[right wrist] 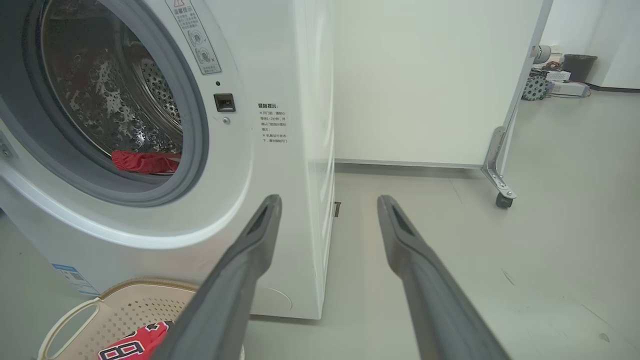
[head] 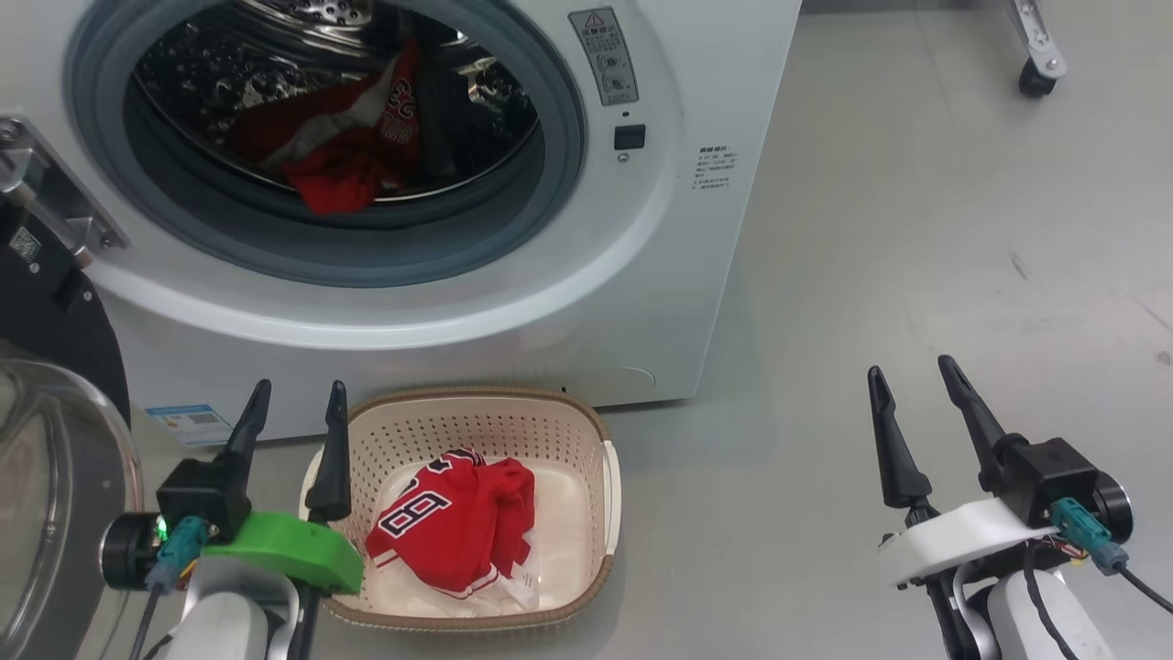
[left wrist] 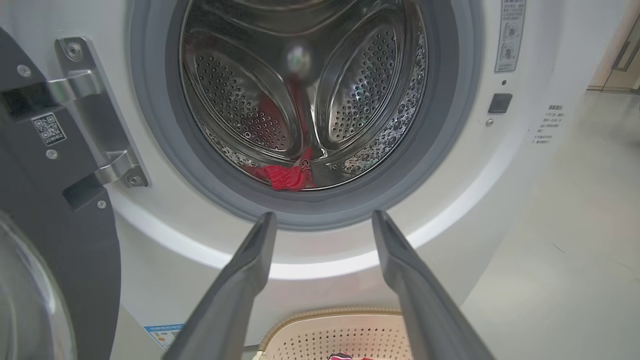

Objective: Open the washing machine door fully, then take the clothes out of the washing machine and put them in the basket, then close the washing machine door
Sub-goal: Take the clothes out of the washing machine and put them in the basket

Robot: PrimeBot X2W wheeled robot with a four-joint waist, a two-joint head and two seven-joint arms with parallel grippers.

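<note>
Left gripper (head: pixel 301 385) at lower left and right gripper (head: pixel 910 367) at lower right both gape empty. Red clothes (head: pixel 344 151) lie in the drum (head: pixel 229 73), upper left; one jersey (head: pixel 449 522) is in the basket (head: pixel 476 396), bottom centre. A shallow pinch could drop cloth short of it, or snag the seal (head: pixel 550 119)

Head view looking down, wrist views low, all sharing the washing machine (head: pixel 715 275)

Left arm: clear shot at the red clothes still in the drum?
Probably yes. The washing machine door is swung aside to the left, the drum mouth is unobstructed, and the open left gripper points straight at the clothes. Only the basket sits below its line.
</note>
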